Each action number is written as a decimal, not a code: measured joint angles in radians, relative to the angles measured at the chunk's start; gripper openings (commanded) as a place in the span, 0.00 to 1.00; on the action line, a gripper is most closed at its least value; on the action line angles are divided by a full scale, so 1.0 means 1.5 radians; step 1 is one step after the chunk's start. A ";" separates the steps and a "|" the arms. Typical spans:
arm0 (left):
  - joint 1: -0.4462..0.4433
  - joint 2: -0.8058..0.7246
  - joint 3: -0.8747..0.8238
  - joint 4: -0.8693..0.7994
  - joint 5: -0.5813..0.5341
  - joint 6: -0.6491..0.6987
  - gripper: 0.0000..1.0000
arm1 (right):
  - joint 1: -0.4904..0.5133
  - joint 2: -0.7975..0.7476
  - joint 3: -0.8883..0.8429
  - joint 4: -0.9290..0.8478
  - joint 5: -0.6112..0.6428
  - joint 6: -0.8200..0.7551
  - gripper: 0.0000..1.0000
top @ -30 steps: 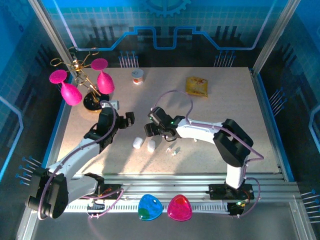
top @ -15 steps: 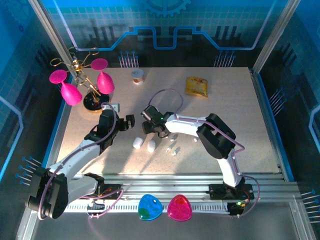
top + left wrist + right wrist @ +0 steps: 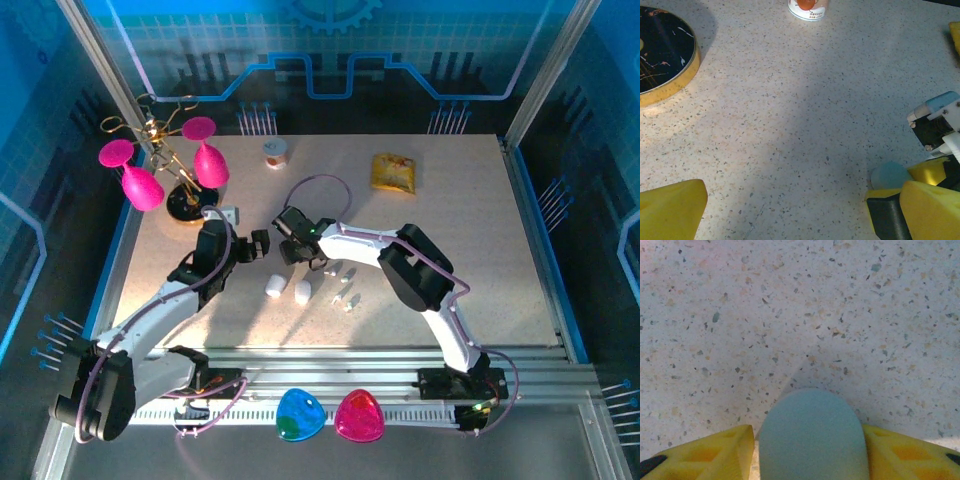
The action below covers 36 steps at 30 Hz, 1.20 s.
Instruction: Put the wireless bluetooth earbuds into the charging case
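Right gripper [image 3: 807, 434] straddles the pale-green case [image 3: 812, 420] on the table [image 3: 790, 315] — fingers close on both sides, can't tell if clamped. Left gripper [image 3: 800, 192] wide open — just beside it.

Speckled table [image 3: 480, 220]: white cases [image 3: 275, 287], earbuds [image 3: 348, 300], jar [image 3: 276, 153], yellow packet [image 3: 394, 172].

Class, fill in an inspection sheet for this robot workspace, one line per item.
Surface: speckled tabletop, no spills seen.
Job's things: tiny white earbuds loose near centre; two white cases beside them; pale-green case at the right hand.
Clutter: pink glasses on stand, small jar, yellow packet.
Hands: left hand open, empty; right hand flanking the pale-green case, grip unclear.
Cables: purple cable looping over right arm.
Surroundings: blue-lit walls.
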<state>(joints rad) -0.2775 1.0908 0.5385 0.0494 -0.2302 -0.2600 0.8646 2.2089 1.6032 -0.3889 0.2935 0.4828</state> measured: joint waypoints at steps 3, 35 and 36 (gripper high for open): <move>0.000 -0.002 -0.001 0.000 0.000 0.000 0.99 | -0.001 -0.005 -0.011 0.011 -0.011 -0.018 0.61; -0.009 -0.030 -0.007 0.077 0.160 0.047 0.99 | -0.053 -0.294 -0.290 0.121 -0.172 -0.247 0.22; -0.016 -0.030 -0.008 0.100 0.191 0.056 0.99 | -0.065 -0.324 -0.302 0.120 -0.201 -0.268 0.22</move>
<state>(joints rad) -0.3019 1.0454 0.5259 0.1989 0.0559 -0.1764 0.7670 1.7233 1.1507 -0.2089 -0.0074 0.0803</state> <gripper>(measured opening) 0.994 0.337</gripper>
